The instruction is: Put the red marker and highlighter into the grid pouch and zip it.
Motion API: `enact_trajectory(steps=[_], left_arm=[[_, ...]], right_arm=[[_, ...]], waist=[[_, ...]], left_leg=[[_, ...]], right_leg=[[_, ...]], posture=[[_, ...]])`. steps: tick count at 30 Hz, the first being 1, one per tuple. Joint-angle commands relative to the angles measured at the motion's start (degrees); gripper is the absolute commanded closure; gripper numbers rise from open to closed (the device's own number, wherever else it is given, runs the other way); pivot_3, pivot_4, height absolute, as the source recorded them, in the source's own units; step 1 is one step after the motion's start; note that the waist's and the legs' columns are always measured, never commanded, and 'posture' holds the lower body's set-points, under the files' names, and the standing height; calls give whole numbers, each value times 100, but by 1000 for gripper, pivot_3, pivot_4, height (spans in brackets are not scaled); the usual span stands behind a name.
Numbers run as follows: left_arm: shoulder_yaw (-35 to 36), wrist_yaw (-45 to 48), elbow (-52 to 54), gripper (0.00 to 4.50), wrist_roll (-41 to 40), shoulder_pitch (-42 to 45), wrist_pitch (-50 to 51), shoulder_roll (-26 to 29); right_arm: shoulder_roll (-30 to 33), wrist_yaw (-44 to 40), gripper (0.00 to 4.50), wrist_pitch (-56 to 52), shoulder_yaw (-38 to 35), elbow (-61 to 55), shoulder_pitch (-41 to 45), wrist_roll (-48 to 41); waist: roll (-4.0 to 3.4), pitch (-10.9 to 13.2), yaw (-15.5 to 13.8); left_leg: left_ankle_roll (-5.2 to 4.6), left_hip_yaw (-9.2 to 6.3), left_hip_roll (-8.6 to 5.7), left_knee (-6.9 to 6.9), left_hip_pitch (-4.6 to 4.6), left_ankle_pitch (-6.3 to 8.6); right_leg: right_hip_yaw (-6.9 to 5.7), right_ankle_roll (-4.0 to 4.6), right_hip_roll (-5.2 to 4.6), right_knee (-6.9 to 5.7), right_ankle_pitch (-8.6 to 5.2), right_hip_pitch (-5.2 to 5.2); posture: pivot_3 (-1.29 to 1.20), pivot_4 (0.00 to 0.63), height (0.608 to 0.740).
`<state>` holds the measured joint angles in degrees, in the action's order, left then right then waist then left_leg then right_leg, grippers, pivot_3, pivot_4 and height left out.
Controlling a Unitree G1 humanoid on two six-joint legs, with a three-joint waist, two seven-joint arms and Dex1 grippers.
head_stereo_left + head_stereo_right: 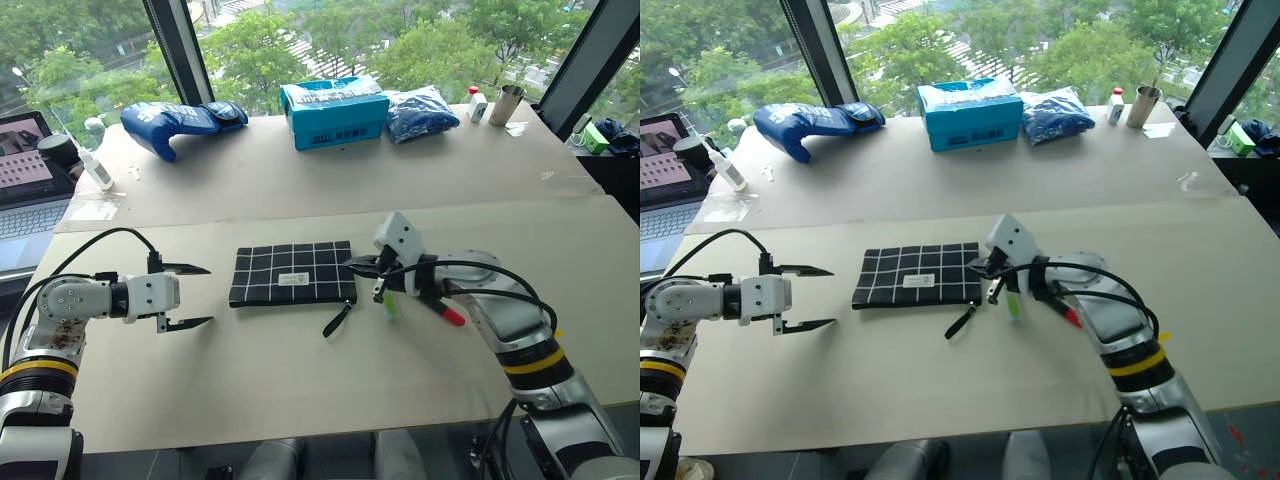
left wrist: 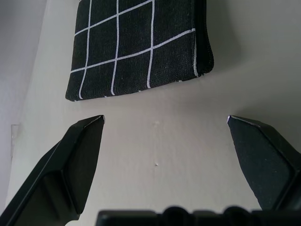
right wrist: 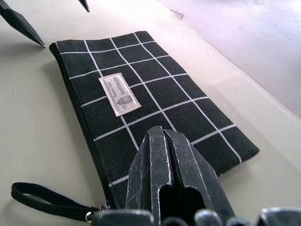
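The grid pouch (image 1: 292,273) lies flat in the middle of the table, its black zipper strap (image 1: 337,320) trailing toward the front. My left gripper (image 1: 186,296) hovers open just left of the pouch, fingertips pointing at its left end (image 2: 136,47). My right gripper (image 1: 358,266) is shut with nothing seen between its fingers, and it sits over the pouch's right end (image 3: 141,94). The pale green highlighter (image 1: 390,305) lies on the table just right of the pouch, below my right hand. The red marker (image 1: 450,315) lies further right, its black barrel partly hidden under my right forearm.
Along the table's far side sit a blue glove (image 1: 180,122), a teal box (image 1: 335,112), a blue bag (image 1: 420,112) and a metal cup (image 1: 508,103). A laptop (image 1: 25,180) and a white bottle (image 1: 95,168) stand at the far left.
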<state>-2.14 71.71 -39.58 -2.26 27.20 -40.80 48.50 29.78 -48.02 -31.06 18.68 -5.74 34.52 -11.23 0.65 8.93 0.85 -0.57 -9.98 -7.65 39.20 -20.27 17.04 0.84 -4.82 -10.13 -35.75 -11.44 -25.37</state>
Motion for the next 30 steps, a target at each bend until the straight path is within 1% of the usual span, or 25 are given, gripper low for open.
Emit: enact_trajectory(steps=[1,5,9,13,17,20,25,30], left_arm=[[-148,-103,-174,0,98,271,-307,-149],[-270,-126,-344,0,139,502,-613,-269],[-392,-291,-691,0,311,681,-1065,-323],[-508,-635,-1250,0,612,996,-1763,-392],[-592,-828,-1680,0,717,1285,-2303,-444],[-706,-711,-1841,0,594,1357,-2681,-523],[-906,-768,-2131,0,649,1467,-3273,-637],[-1067,-716,-2291,0,603,1526,-3510,-710]], right_arm=[[49,-285,4451,274,466,53,13,387],[-66,-145,4451,392,839,441,221,951],[-261,10,4451,483,849,714,328,1214],[-314,-61,4451,597,793,652,272,1252],[-233,-162,4451,659,755,505,126,1270],[-207,-188,4451,624,700,458,71,1255],[-181,-250,4451,589,667,397,24,1274],[-178,-240,4451,515,647,346,3,1271]], waist=[[0,0,-3],[0,0,16],[1,-1,48],[2,-1,39],[2,-1,33],[2,-1,33],[2,-2,34],[3,-2,33]], left_leg=[[-1,0,-2,0,0,0],[-1,1,-4,7,-2,0],[0,8,0,9,0,0],[0,9,-1,10,1,0],[0,10,-3,19,-1,0],[-1,10,-5,21,-2,1],[-4,10,-6,24,-2,2],[-4,11,-6,26,-3,2]], right_leg=[[0,-1,-1,0,0,0],[-1,-2,-1,-1,1,-2],[-1,2,0,-4,3,-7],[-1,2,0,-6,4,-9],[-1,0,0,-5,8,-7],[-1,-3,-1,-5,10,-7],[0,-5,-1,-5,11,-7],[0,-5,-1,-5,11,-6]], posture=[[0,150,740],[0,150,740],[0,150,740],[0,150,740],[0,150,740],[0,150,740],[0,150,740],[0,150,740]])
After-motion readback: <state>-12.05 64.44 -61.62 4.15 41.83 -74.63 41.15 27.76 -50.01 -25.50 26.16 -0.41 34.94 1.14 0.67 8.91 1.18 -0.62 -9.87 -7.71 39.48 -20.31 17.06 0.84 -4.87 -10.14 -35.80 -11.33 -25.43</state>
